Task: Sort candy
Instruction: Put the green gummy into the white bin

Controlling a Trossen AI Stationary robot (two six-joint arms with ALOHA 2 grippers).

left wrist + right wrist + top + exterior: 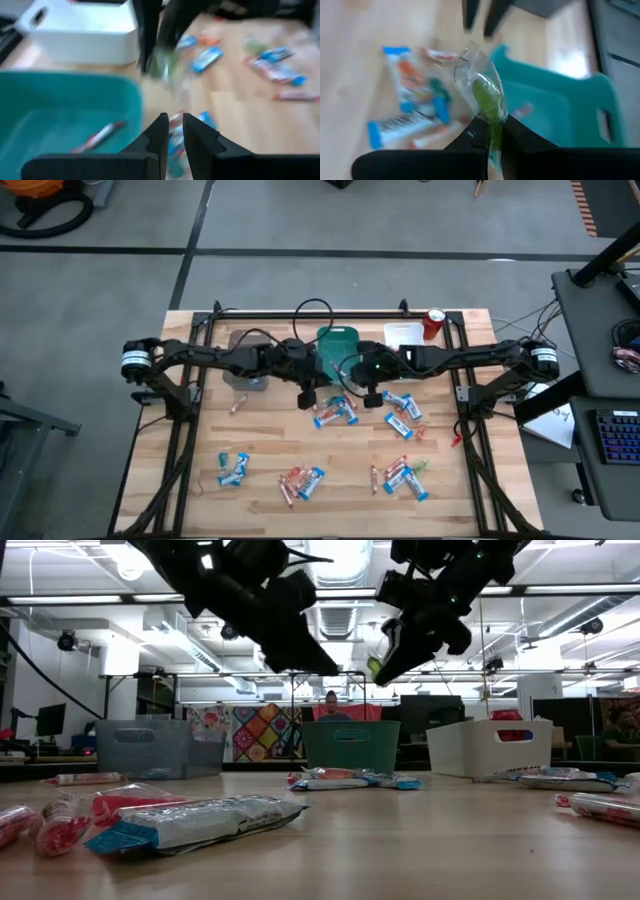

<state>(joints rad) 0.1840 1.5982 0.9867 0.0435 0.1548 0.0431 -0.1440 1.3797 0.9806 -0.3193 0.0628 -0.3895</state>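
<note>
High view: both pincers near the counter [250, 510] middle, candy [335, 412] scattered below them. Left wrist view: left pincer [172, 131] narrow, empty, teal tray [65, 110] beside. Right wrist view: right pincer [490, 132] gripping green candy [485, 97], above the counter.

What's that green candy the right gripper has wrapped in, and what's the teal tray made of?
The green candy held in the right gripper looks wrapped in clear, crinkly plastic film with glints. The teal tray looks like smooth moulded plastic with a cut-out handle.
</note>
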